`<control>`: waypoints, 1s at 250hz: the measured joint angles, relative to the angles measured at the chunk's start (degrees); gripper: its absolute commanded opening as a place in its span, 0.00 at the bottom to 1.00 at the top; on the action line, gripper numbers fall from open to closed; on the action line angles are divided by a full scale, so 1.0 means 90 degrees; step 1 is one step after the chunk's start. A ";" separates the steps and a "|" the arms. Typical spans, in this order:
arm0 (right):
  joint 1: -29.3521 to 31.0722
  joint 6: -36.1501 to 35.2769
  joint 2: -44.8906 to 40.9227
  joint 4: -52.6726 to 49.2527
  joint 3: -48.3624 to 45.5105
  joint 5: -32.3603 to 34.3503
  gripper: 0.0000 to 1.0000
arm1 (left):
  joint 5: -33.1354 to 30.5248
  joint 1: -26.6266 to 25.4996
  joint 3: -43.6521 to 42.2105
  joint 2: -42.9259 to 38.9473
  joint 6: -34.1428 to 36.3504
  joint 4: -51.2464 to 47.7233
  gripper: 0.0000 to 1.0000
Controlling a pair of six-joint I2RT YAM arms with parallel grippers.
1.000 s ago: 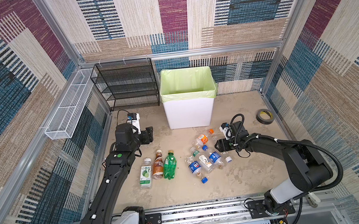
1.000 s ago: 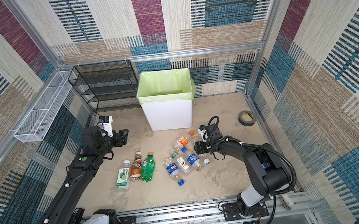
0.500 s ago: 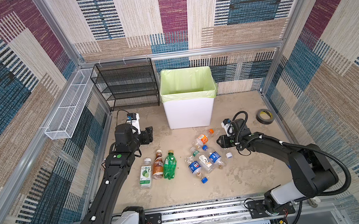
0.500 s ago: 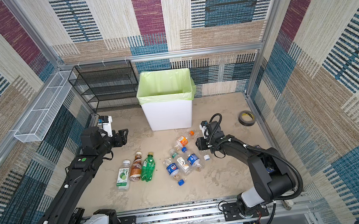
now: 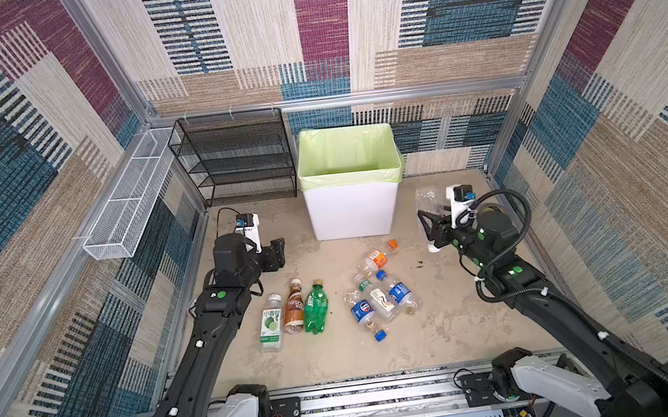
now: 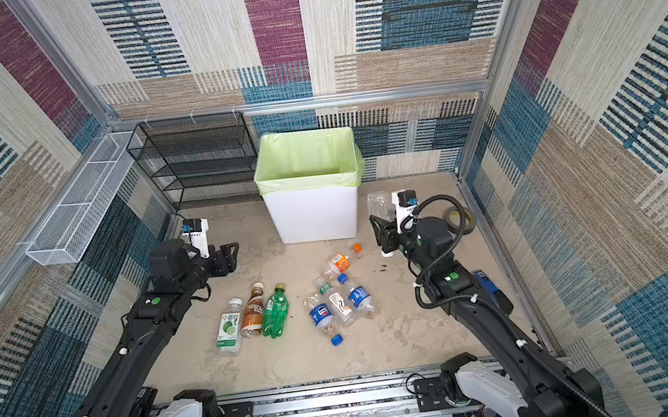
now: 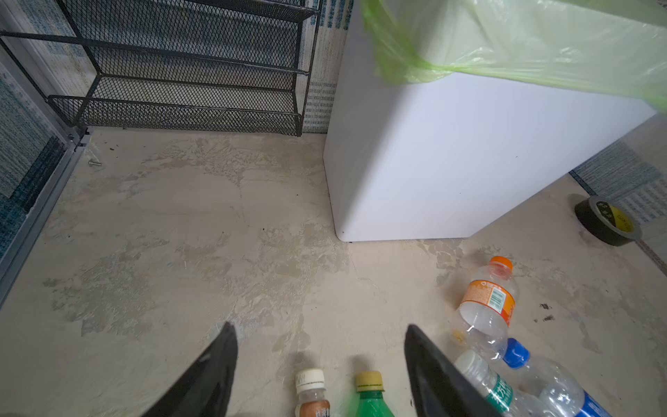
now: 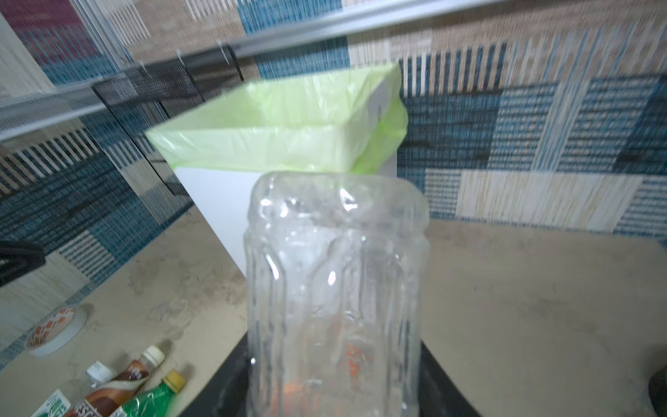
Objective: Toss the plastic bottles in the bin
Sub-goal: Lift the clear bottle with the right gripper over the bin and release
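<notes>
My right gripper [image 5: 430,227] [image 8: 335,382] is shut on a clear crumpled plastic bottle [image 5: 425,203] [image 8: 335,270], held off the floor with its white cap downward, to the right of the bin [image 5: 352,216] and lower than its rim. The bin is white with a pale green bag [image 6: 308,180] over the rim. My left gripper [image 5: 277,251] [image 7: 319,346] hangs open and empty above the floor left of the bin. Several plastic bottles lie on the floor in both top views: a green-labelled one [image 5: 271,323], a brown one [image 5: 294,309], a green one [image 5: 316,307], an orange-labelled one [image 5: 376,257] and blue-labelled ones [image 5: 399,291].
A black mesh shelf rack [image 5: 236,160] stands at the back left beside the bin. A white wire basket [image 5: 127,208] hangs on the left wall. A dark tape roll [image 6: 459,220] [image 7: 608,220] lies near the right wall, behind my right arm.
My right gripper has shut on the clear bottle and lifted it off the floor, up and back toward the right of the bin. The left arm has not moved.
</notes>
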 measured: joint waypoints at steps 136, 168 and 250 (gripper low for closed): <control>0.0000 -0.0481 0.0294 0.3572 0.1173 0.0024 0.58 | 0.0328 -0.0002 -0.0942 -0.0731 -0.1384 -0.0007 0.70; 0.0000 -0.0338 0.2929 0.2123 0.4522 -0.0532 0.68 | 0.0342 -0.0002 -0.1132 -0.0903 -0.1671 -0.0019 0.72; 0.0017 -0.0199 0.5367 -0.1868 0.7164 -0.1154 0.99 | 0.0260 -0.0005 -0.1117 -0.0959 -0.1868 -0.0469 0.76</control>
